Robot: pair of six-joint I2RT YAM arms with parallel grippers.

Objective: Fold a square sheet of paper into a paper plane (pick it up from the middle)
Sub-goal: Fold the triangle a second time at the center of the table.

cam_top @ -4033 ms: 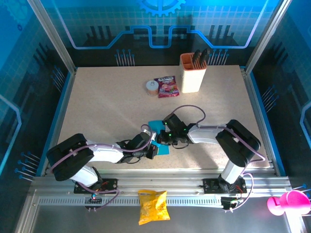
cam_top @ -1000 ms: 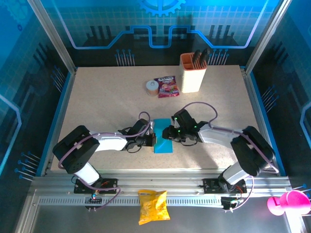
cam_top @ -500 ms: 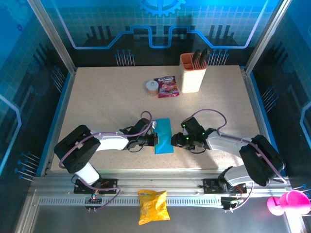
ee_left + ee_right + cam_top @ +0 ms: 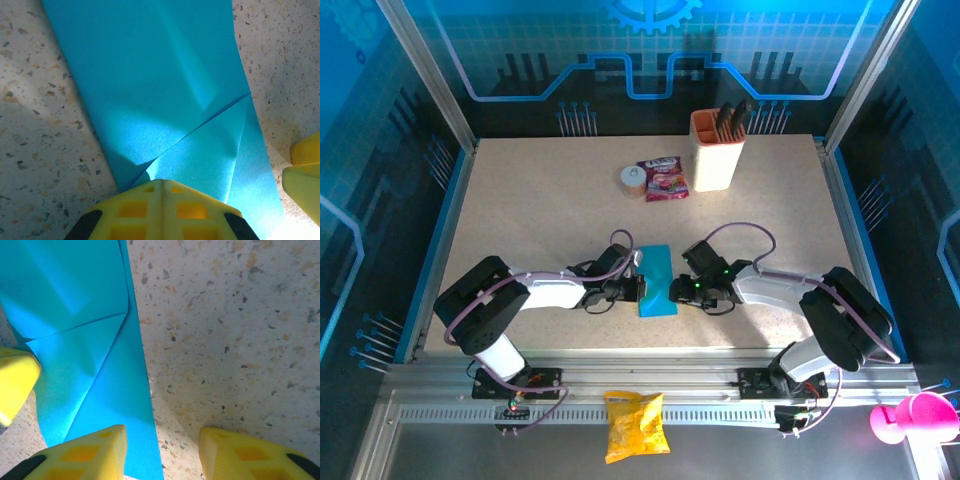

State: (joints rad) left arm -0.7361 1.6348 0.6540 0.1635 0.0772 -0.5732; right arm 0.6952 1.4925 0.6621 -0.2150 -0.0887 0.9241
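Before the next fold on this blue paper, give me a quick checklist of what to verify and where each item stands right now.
1. Paper lying flat on the table: ok.
2. Left gripper shut, its tip at the paper's edge as if pinning it: ok.
3. Right gripper open, one finger over the paper's opposite edge and the other over bare table: ok.
4. Right gripper actually touching the paper: cannot tell.
5. Diagonal flaps pressed fully down: cannot tell.
6. Snack packet and orange holder well away from both arms: ok.
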